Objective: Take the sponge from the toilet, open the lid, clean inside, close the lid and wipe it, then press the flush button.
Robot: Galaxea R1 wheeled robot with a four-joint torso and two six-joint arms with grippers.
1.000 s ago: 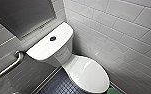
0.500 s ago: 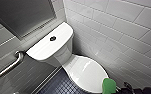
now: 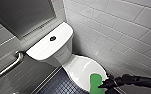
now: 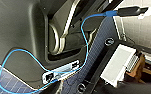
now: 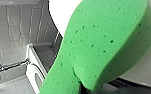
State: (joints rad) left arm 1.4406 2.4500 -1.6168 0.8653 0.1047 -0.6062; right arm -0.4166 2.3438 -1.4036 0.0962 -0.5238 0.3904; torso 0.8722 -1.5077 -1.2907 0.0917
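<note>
White rectangular wall tiles (image 3: 121, 32) cover the right and upper part of the head view, meeting a greyer tiled wall on the left that carries a large grey framed panel (image 3: 21, 15). Below that panel a metal grab bar (image 3: 8, 67) slants along the wall. The floor (image 3: 58, 86) is a dark mosaic of small squares.

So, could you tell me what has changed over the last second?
The right gripper has come in from the lower right, holding the sponge, and has carried it up over the front of the closed lid. I can't tell whether the sponge touches the lid. The toilet and flush button stayed as they were.
</note>
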